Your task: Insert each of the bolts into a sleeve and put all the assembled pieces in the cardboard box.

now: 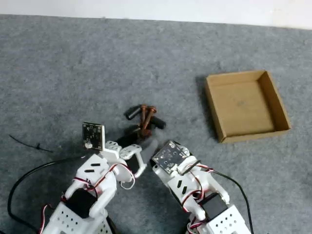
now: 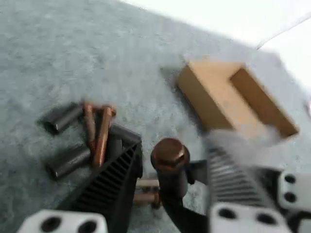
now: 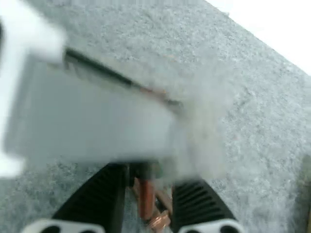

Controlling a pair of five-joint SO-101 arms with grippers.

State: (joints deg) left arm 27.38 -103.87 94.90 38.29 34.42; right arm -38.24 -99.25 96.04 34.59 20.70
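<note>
The left hand (image 2: 174,154) is opened wide. Between its two sides stands a copper bolt (image 2: 169,153) with a hexagonal head, seated in a black sleeve (image 2: 173,183). I judge that the wide opening is to let go of the assembled piece. In the right hand (image 3: 148,187) a copper bolt shank (image 3: 144,200) shows. I cannot tell whether it is really gripped, because a blurred white part crosses in front, and I cannot say whether it belongs to the same bolt.

In the high view both arms meet at the lower centre of the frame, just below the small heap of loose bolts (image 1: 146,116) and sleeves (image 1: 130,113) on the grey tabletop (image 1: 73,63). The cardboard box (image 1: 243,105) sits at the right of the frame, well apart from the heap, and no assembled piece lies in it yet. Probably it is placed there to leave free room for the assembling. No writing or label can be read anywhere.
</note>
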